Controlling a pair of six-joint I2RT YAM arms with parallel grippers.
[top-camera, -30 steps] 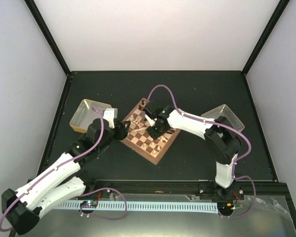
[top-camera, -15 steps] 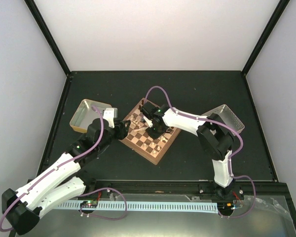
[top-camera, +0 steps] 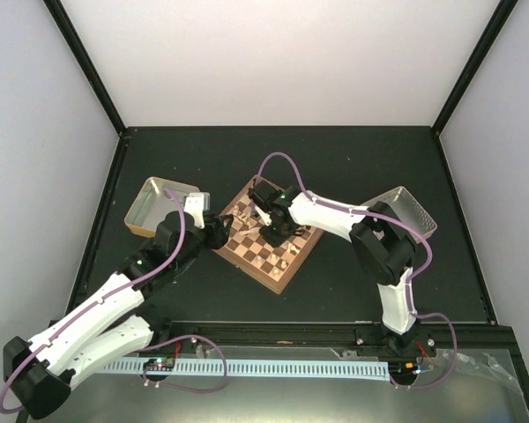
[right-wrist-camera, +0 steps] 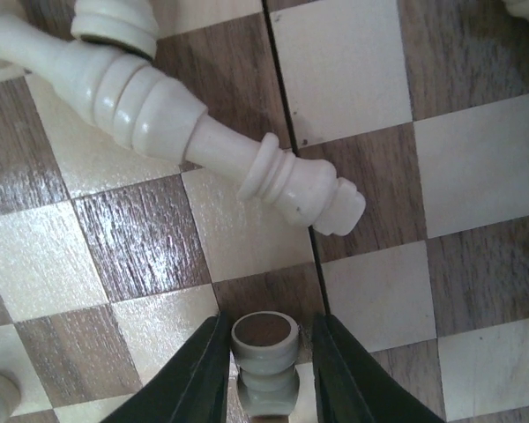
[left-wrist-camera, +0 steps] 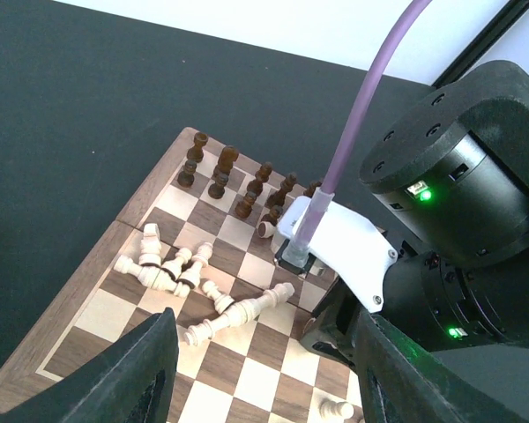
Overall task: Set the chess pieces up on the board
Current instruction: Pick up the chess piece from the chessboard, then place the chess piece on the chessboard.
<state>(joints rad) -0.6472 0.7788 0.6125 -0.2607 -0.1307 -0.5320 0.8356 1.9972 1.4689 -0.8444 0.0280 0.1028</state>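
The board [top-camera: 279,271] lies at an angle mid-table. Dark chess pieces [left-wrist-camera: 222,170] stand in a row along its far edge. Several cream ones [left-wrist-camera: 172,264] lie toppled in the middle. My right gripper [right-wrist-camera: 271,322] is down on the board with a small cream piece [right-wrist-camera: 264,342] lying between its fingers. The left finger [right-wrist-camera: 203,370] touches the piece, while a sliver of board shows beside the right finger [right-wrist-camera: 339,370]. A long cream piece [right-wrist-camera: 176,119] lies just beyond. My left gripper [left-wrist-camera: 260,379] hovers open over the board's left edge, holding nothing.
One metal tray [top-camera: 163,204] stands left of the board and another [top-camera: 404,210] to its right. The right arm's wrist [left-wrist-camera: 458,176] and purple cable fill the space over the board's right half. Several cream pieces stand near the board's near edge.
The right gripper has shifted slightly left over the board, and its jaws have narrowed around the small cream piece. The left arm has not moved.
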